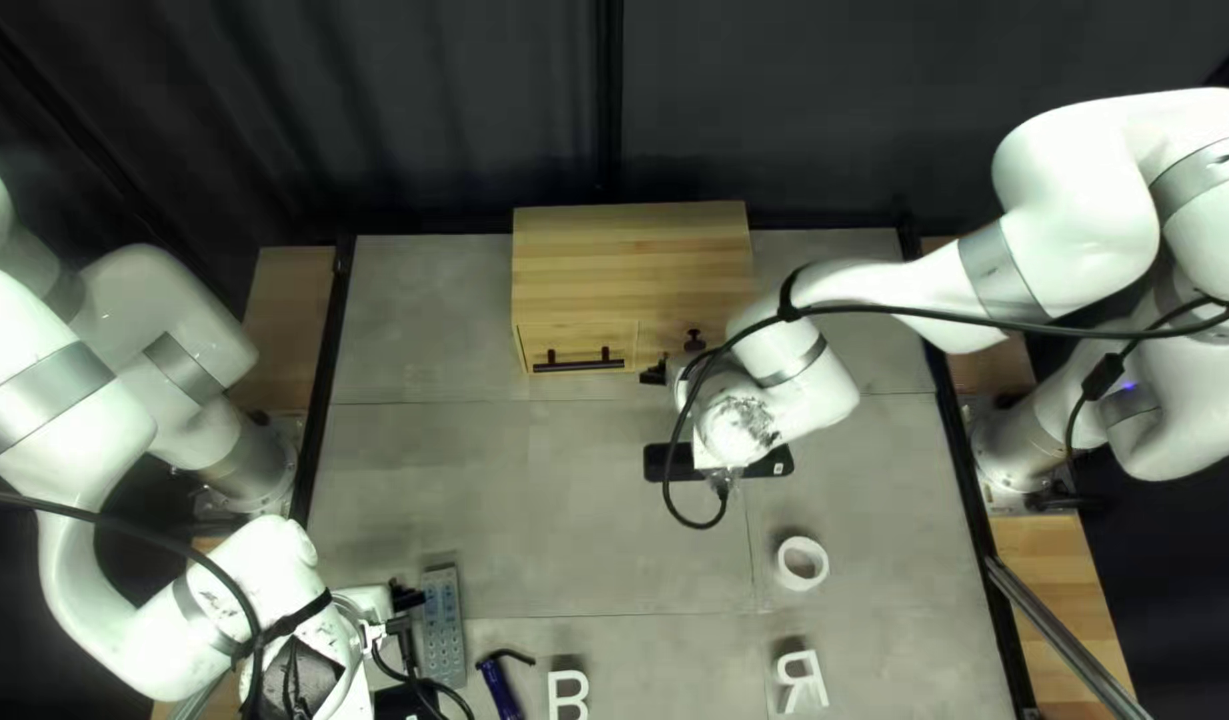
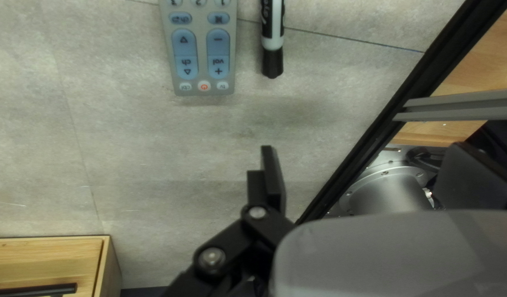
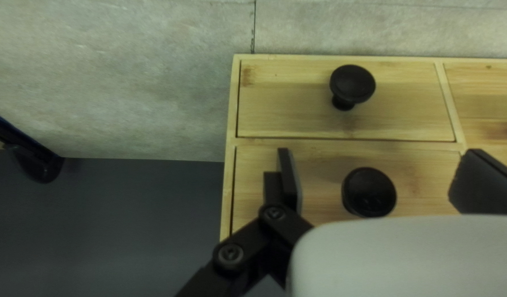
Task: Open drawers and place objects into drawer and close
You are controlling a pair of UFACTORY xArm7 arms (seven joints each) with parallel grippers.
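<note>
Before the drawer fronts, showing the right gripper released, with parted fingers; between them, apparently touching neither, showing the lower knob; farther on, showing the upper knob; probably calling for closing on the lower knob, then pulling.

Curtain — dark, probably pleated | tabletop — grey | wooden side boards

The cabinet, upper centre of the top left view, is smooth wood. The remote, lower left, looks matt plastic.
</note>
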